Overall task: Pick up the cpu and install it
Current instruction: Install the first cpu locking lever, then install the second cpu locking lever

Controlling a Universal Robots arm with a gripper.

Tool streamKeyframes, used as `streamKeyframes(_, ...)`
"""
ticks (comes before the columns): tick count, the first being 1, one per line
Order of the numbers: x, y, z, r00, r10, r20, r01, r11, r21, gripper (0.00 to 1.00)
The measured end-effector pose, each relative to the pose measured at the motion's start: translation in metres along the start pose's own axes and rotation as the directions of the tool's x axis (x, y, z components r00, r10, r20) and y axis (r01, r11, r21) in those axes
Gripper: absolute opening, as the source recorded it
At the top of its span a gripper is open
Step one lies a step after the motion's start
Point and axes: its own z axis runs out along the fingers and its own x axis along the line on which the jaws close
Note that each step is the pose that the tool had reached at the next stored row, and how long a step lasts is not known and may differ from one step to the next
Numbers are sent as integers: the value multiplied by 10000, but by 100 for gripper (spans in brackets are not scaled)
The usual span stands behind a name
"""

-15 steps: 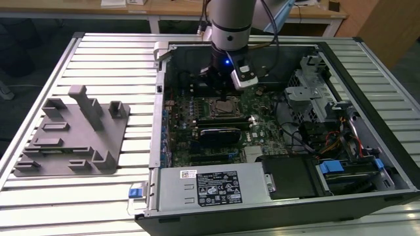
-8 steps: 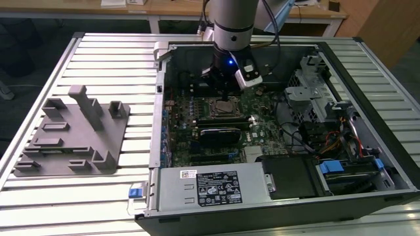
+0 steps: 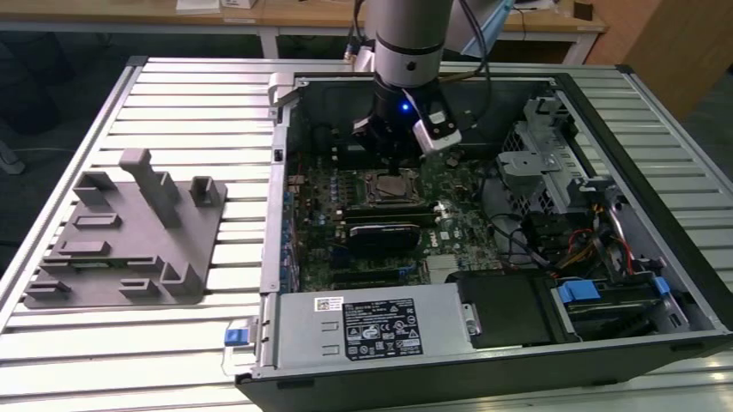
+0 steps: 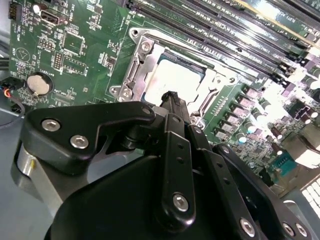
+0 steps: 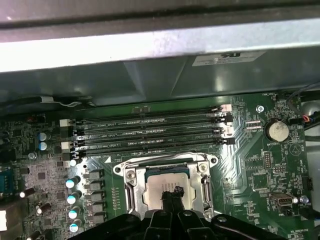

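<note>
The cpu (image 4: 175, 82) lies flat inside the metal socket frame (image 4: 137, 65) on the green motherboard (image 4: 80, 45), its pale silver top level with the frame's opening, so it appears seated where the task wants it. In the first wrist view the same chip (image 5: 162, 182) sits square in the frame, with the four long memory slots (image 5: 150, 132) running parallel just beyond it.

The claw (image 4: 172, 97) stands directly over the chip, its black fingertips drawn together into a single narrow point at the chip's near edge. It reads as closed with nothing between the tips; whether the tips touch the lid or hover just above it cannot be told. In the exterior view the arm (image 3: 407, 51) comes down vertically into the open computer case (image 3: 641, 283), which lies on its side on the slatted table (image 3: 172, 103), giving straight access to the board.

The grey plastic fixture tray (image 3: 126, 249) rests well apart, toward the exterior view's left, its raised blocks and posts moulded to hold parts. The claw's links are matte black metal with bright screw heads; the socket frame is shiny stamped steel, and a round coin battery (image 4: 39, 84) sits near it on the board.
</note>
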Motion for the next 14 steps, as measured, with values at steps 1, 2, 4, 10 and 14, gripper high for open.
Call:
streamKeyframes(1, 0, 1, -14, 10000, 0, 0, 0, 10000, 0, 11)
streamKeyframes(2, -1, 1, -28, 10000, 0, 0, 0, 10000, 0, 11)
streamKeyframes(4, -1, 2, -58, 10000, 0, 1, 0, 10000, -1, 11)
streamKeyframes(10, -3, 6, -139, 10000, 0, 0, 0, 10000, -1, 11)
streamKeyframes(14, -3, 6, -152, 10000, 0, 1, 0, 10000, -1, 11)
